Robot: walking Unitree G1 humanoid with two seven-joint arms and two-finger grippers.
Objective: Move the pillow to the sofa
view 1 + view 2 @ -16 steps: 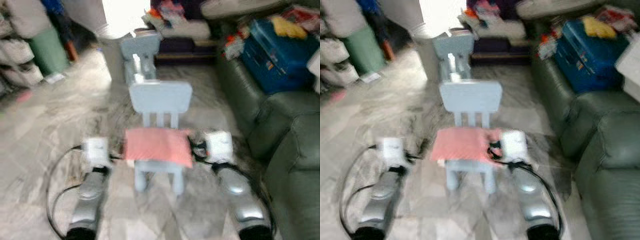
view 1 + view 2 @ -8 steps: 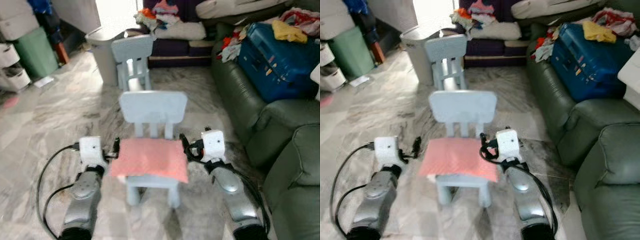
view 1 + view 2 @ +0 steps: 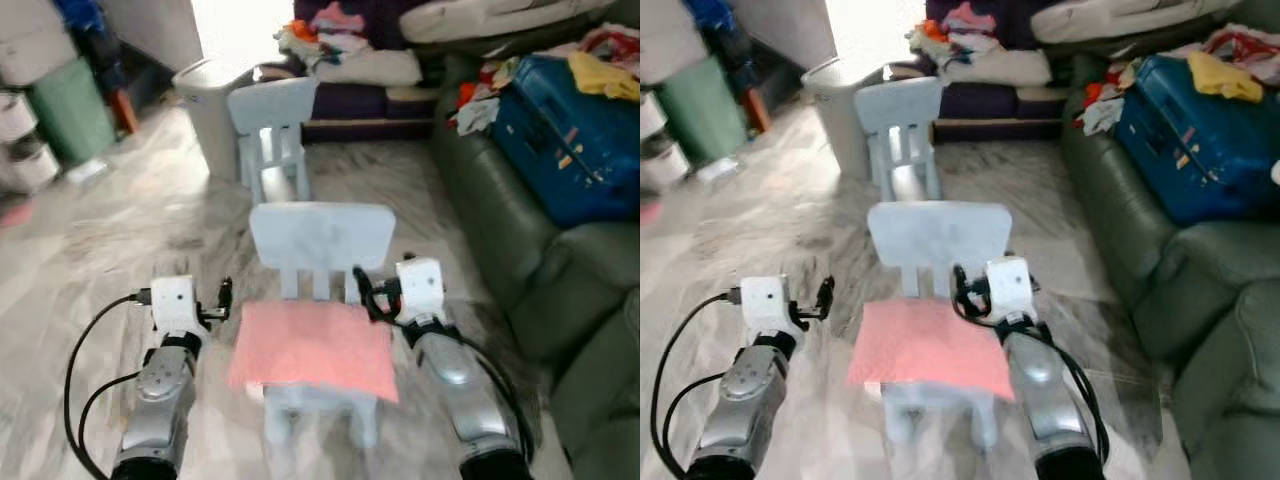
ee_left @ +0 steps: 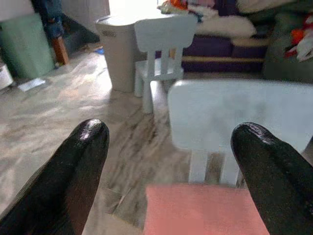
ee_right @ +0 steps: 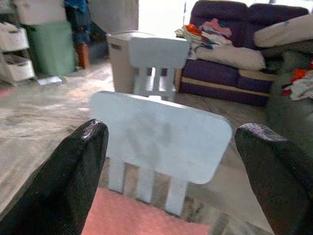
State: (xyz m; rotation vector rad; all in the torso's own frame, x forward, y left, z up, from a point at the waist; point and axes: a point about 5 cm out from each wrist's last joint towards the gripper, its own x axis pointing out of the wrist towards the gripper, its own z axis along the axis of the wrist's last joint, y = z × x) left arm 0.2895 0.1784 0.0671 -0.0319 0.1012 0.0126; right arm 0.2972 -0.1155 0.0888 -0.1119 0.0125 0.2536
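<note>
A pink pillow (image 3: 315,345) lies flat on the seat of a small light-blue chair (image 3: 322,238) right in front of me. My left gripper (image 3: 224,298) hovers just off the pillow's far left corner, fingers (image 4: 78,166) spread wide and holding nothing. My right gripper (image 3: 362,288) is at the pillow's far right corner, next to the chair back, and is also open and empty (image 5: 171,161). Both wrist views look over the pillow's edge (image 4: 205,213) toward the chair back (image 5: 161,134). A green leather sofa (image 3: 590,290) runs along my right side.
A blue suitcase (image 3: 570,120) and loose clothes lie on the green sofa's far end. A second blue chair (image 3: 272,120) and a grey bin (image 3: 205,95) stand beyond the first chair. A purple sofa (image 3: 370,95) with laundry is at the back, and a green bin (image 3: 70,105) at far left.
The whole view has shifted and sharpened, with the chair and pillow now lower and nearer. The pillow still lies on the seat, and both grippers stay open at its sides.
</note>
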